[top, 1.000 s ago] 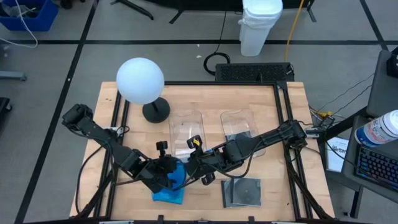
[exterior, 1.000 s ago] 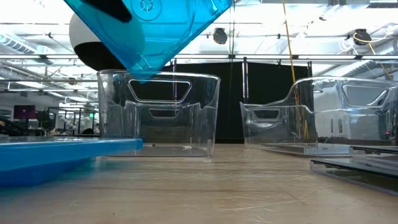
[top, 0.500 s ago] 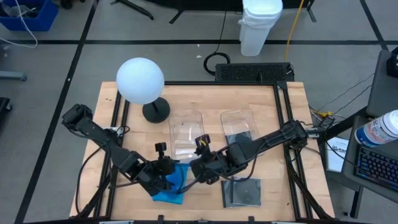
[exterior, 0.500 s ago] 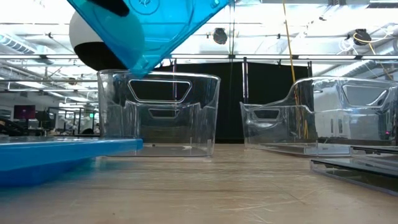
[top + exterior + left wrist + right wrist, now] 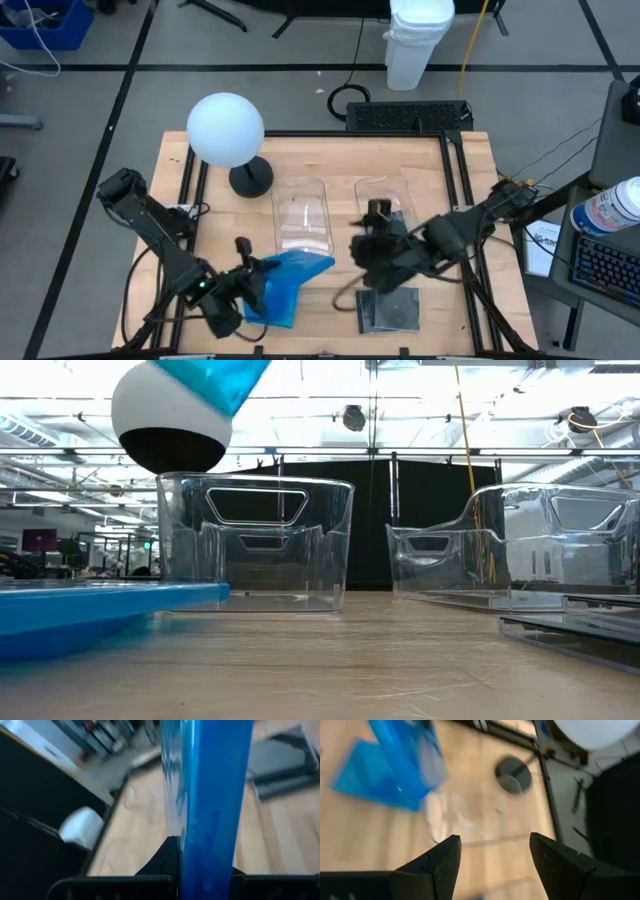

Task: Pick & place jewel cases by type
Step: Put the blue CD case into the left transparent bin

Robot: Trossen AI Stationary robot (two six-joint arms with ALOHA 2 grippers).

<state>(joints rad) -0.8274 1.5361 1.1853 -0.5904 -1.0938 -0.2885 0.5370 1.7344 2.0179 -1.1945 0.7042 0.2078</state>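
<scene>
A translucent blue jewel case (image 5: 298, 274) hangs above the table, with my left gripper (image 5: 252, 282) shut on its left end. Its corner shows at the top of the low view (image 5: 212, 378), and the left wrist view sees it edge-on (image 5: 210, 795). Under it, more blue jewel cases (image 5: 268, 312) lie flat on the table in a stack. Dark jewel cases (image 5: 390, 310) lie flat at the near right. My right gripper (image 5: 362, 250) stands open and empty to the right of the held case, its fingers (image 5: 442, 862) wide apart. My left gripper pinches the blue case's left edge (image 5: 268, 284) between its two fingers, coming roughly level from the table's left. The case juts out toward the right, tilted and lifted clear of the stack below. In the wrist view the case's thin edge (image 5: 200, 870) runs out from between the fingers.
Two clear bins (image 5: 302, 220) (image 5: 385, 205) stand side by side at the table's middle, and the right one holds a dark case. A white globe lamp (image 5: 225, 128) on a black base (image 5: 250, 178) stands at the far left.
My right gripper has opened, let go of the blue case and drawn away toward the table's right edge. My left gripper, still shut on the case, has gone up and a little toward the near left. The case has risen almost out of the low view.
</scene>
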